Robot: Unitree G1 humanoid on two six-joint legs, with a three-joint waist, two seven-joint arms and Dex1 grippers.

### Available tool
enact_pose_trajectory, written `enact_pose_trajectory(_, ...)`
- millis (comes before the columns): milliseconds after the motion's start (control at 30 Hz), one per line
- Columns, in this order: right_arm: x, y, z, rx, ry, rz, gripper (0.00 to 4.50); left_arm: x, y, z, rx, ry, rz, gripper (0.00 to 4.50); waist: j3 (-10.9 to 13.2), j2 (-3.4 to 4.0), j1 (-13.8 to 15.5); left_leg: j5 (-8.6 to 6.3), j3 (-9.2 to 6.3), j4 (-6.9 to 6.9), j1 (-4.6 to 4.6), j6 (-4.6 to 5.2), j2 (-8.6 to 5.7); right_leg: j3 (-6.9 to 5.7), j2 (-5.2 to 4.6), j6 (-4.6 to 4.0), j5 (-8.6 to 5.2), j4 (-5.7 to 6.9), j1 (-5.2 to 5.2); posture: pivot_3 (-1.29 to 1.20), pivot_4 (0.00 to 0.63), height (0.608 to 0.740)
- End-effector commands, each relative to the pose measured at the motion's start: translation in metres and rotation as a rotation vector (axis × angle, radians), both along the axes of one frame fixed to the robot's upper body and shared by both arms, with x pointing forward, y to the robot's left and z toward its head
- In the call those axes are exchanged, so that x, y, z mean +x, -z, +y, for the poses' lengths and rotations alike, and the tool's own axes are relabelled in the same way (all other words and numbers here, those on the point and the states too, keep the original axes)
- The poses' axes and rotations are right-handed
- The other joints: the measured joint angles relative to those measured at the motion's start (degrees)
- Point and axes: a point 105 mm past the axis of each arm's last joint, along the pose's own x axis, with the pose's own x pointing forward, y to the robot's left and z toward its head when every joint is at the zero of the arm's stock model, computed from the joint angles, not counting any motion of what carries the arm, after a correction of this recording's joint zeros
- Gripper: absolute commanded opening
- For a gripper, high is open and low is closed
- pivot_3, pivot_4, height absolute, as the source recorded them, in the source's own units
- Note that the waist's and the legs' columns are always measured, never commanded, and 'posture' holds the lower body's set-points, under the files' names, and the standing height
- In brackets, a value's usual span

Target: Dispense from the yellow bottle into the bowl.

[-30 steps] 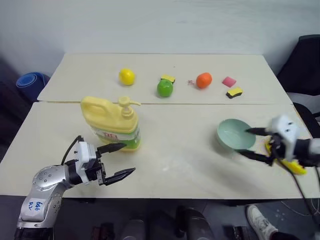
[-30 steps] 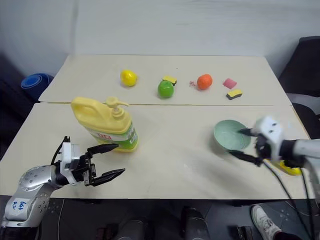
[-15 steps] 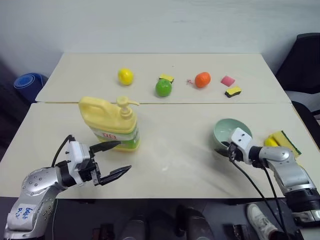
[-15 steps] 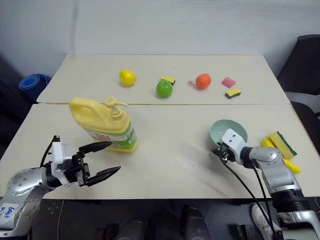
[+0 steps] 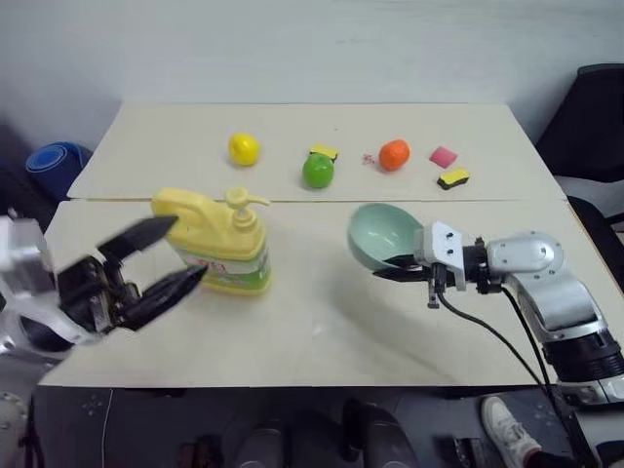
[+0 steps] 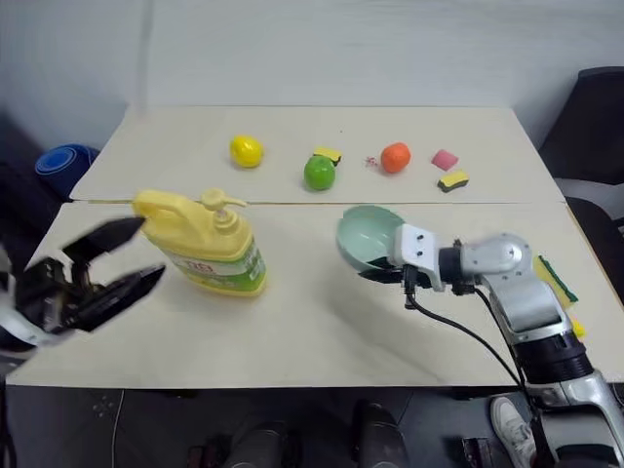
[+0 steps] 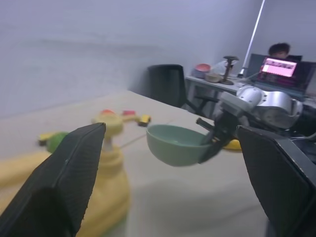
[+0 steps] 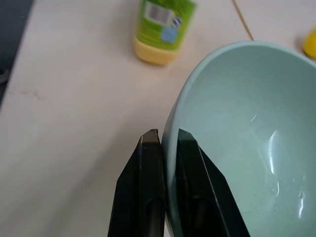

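Observation:
The yellow bottle, a squat jug with a pump top, stands on the left half of the near table. My left gripper hovers raised in front of its handle side, open and empty, and its fingers frame the scene in the left wrist view. My right gripper is shut on the rim of the pale green bowl. It holds the bowl tilted above the table, right of the bottle. In the right wrist view both fingers pinch the bowl's wall, with the bottle beyond.
On the far table lie a lemon, a green apple, an orange and small sponges. A yellow-green sponge lies behind my right arm. A black chair stands at the right, and a person sits in the background.
My right gripper shut on the bowl's rim, then lifted it and carried it left toward the bottle. My left gripper rose from the table's front edge, staying open.

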Motion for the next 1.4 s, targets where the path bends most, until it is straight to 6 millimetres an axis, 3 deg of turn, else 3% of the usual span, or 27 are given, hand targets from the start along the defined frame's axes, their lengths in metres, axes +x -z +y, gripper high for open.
enact_pose_trajectory(33,-0.012,-0.02,0.026,-0.056,-0.118,-0.004,0.0,0.026,-0.026,0.009,0.05,-0.09,-0.102,3.64,-0.01,0.0,0.48,0.0,0.0,0.0,0.01,0.0,-0.03,-0.02,0.0,-0.01,0.01,0.02,0.01,0.0,0.15,0.74)
enact_pose_trajectory(167,-0.011,-0.027,0.055,-0.137,-0.17,-0.008,0.0,0.046,-0.036,-0.006,0.057,-0.045,-0.111,2.34,-0.05,-0.09,0.37,0.01,0.0,-0.01,-0.09,-0.02,-0.01,-0.08,0.14,0.02,0.02,0.14,-0.02,0.0,0.15,0.74)
enact_pose_trajectory(400,-0.002,-0.054,0.096,-0.191,-0.184,-0.081,0.0,0.065,-0.022,-0.033,0.124,0.03,-0.055,0.01,-0.06,-0.11,-0.72,0.01,0.03,-0.02,-0.28,-0.03,0.02,-0.22,0.21,0.04,0.03,0.0,-0.13,0.0,0.15,0.74)
enact_pose_trajectory(833,-0.013,-0.065,0.101,-0.218,-0.21,-0.087,0.0,0.084,0.004,-0.051,0.246,0.013,0.023,0.01,-0.07,-0.15,-0.59,0.14,-0.02,-0.02,-0.2,-0.23,0.11,-0.17,0.32,0.04,0.03,0.15,-0.12,0.0,0.15,0.74)
enact_pose_trajectory(967,-0.015,-0.063,0.1,-0.218,-0.204,-0.087,0.0,0.093,0.032,-0.047,0.351,-0.055,0.131,0.01,-0.07,-0.15,-0.6,0.14,-0.01,-0.02,-0.13,-0.23,0.1,-0.16,0.3,0.04,0.03,0.17,-0.06,0.0,0.15,0.74)
enact_pose_trajectory(1100,-0.016,-0.062,0.101,-0.208,-0.204,-0.083,0.0,0.094,0.045,-0.048,0.344,-0.065,0.193,0.01,-0.08,-0.15,-0.6,0.14,0.02,-0.02,0.06,-0.25,0.1,-0.08,0.24,0.03,0.03,0.3,0.05,0.0,0.15,0.74)
enact_pose_trajectory(1300,-0.016,-0.059,0.104,-0.199,-0.207,-0.072,0.0,0.097,0.087,-0.041,0.396,-0.106,0.362,0.01,-0.27,0.04,-0.62,0.15,0.03,-0.02,0.16,-0.28,0.09,-0.04,0.21,-0.02,0.0,0.42,0.06,0.0,0.15,0.74)
enact_pose_trajectory(1400,-0.016,-0.058,0.105,-0.194,-0.209,-0.067,0.0,0.098,0.093,-0.04,0.391,-0.114,0.374,0.01,-0.48,0.19,-0.63,0.15,0.05,-0.02,0.22,-0.29,0.09,-0.02,0.21,-0.04,-0.01,0.46,0.09,0.0,0.15,0.74)
